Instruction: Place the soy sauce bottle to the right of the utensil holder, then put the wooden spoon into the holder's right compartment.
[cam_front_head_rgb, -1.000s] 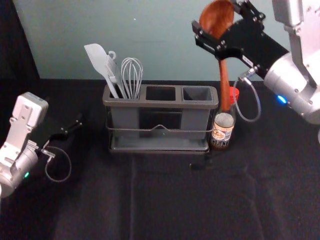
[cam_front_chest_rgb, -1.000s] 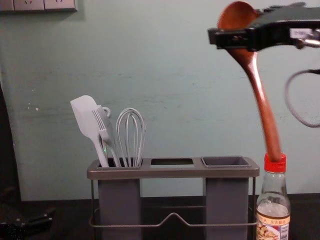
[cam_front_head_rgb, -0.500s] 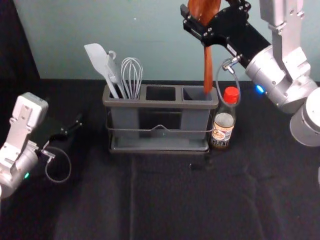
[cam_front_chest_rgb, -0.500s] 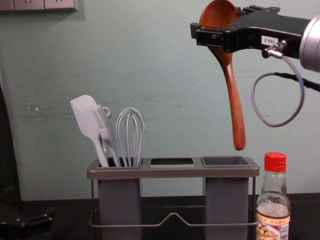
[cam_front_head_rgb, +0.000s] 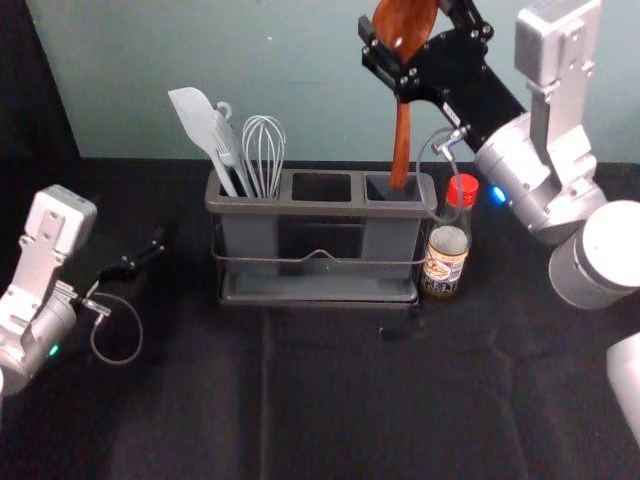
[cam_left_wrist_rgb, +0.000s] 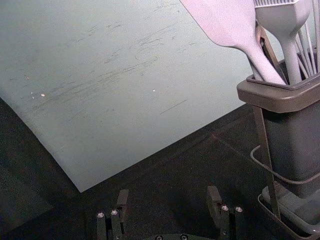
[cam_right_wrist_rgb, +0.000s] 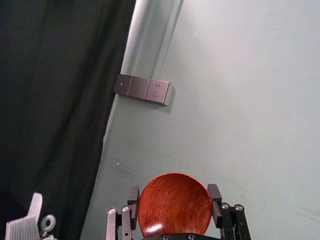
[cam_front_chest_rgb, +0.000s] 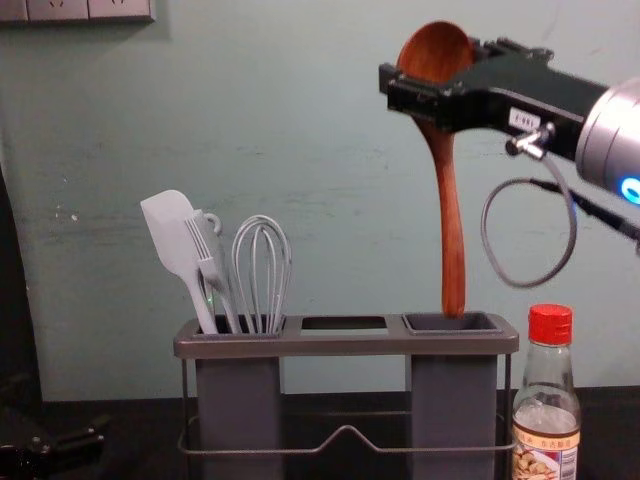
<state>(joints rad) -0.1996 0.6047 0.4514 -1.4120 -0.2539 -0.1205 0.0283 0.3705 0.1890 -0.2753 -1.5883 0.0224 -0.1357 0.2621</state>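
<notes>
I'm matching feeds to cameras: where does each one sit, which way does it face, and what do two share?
Head view: on the head, facing forward and down at the utensil holder; left arm and right arm show.
Chest view: lower, facing forward, holder side-on; right arm enters from the right.
Left wrist view: faces the wall and holder's end; left gripper shows open.
Right wrist view: faces the wall; right gripper grips the wooden spoon.
Head and chest share the soy sauce bottle.
</notes>
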